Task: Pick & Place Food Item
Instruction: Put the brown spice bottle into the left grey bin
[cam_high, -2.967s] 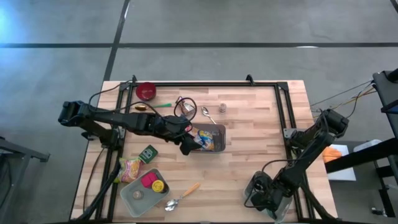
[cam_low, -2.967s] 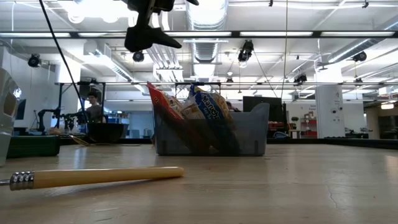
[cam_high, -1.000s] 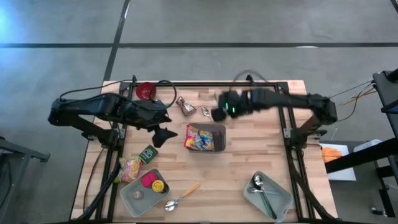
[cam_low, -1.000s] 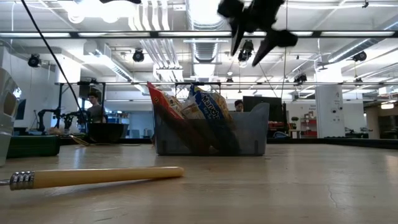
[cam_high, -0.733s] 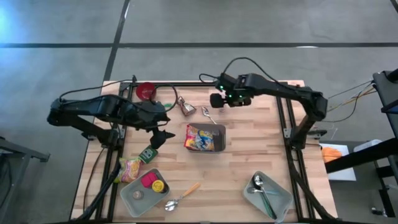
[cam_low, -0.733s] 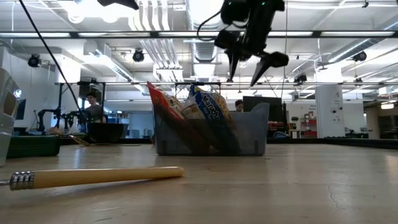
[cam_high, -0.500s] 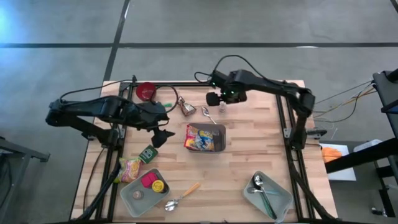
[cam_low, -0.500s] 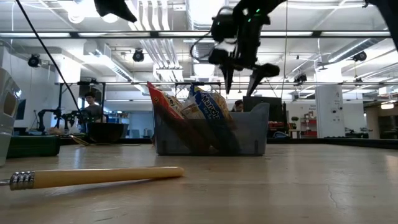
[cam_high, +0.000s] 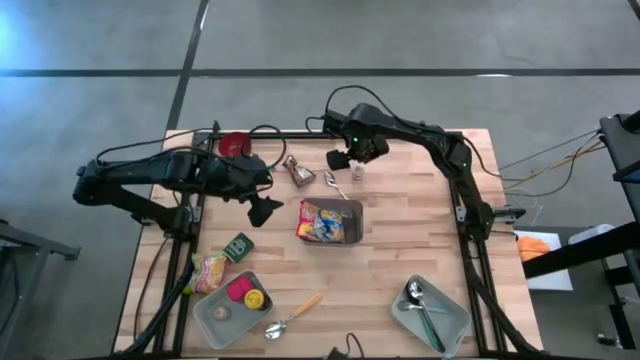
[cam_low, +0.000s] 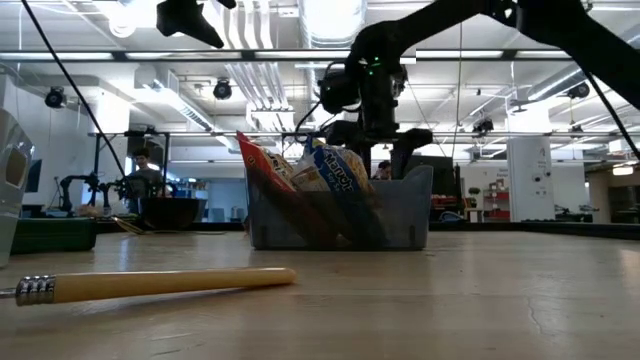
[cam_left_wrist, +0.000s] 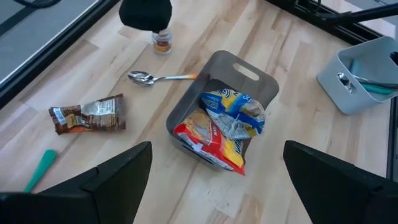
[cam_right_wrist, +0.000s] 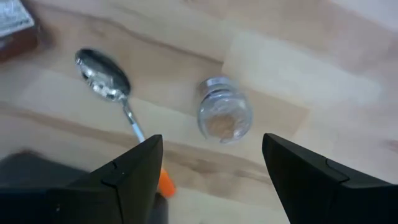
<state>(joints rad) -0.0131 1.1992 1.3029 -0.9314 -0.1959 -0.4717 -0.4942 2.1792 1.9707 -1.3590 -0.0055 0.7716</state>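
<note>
A small clear jar (cam_right_wrist: 224, 116) with brownish contents and a metal lid stands upright on the wood near the far edge (cam_high: 358, 172). My right gripper (cam_right_wrist: 211, 144) hangs open above it, pointing down, with a finger on each side of the jar and touching nothing; it also shows in the high view (cam_high: 343, 159) and the low view (cam_low: 385, 135). A grey bin (cam_high: 352, 208) at mid-table holds snack bags (cam_left_wrist: 227, 124). My left gripper (cam_high: 262, 207) hovers open left of the bin, well above the table (cam_low: 190, 20).
A spoon (cam_right_wrist: 112, 81) and a brown packet (cam_high: 299, 172) lie left of the jar. A red bowl (cam_high: 235, 146) stands at the far left. A green can (cam_high: 238, 246), a noodle packet (cam_high: 210, 270) and a grey tray (cam_high: 215, 318) sit near left; another tray (cam_high: 450, 322) sits near right.
My right gripper has risen a little from low over the near right tray and crossed to the jar, shifting toward the table's left edge and tipping until it points straight down. Its fingers have stayed open. My left gripper has risen a little.
</note>
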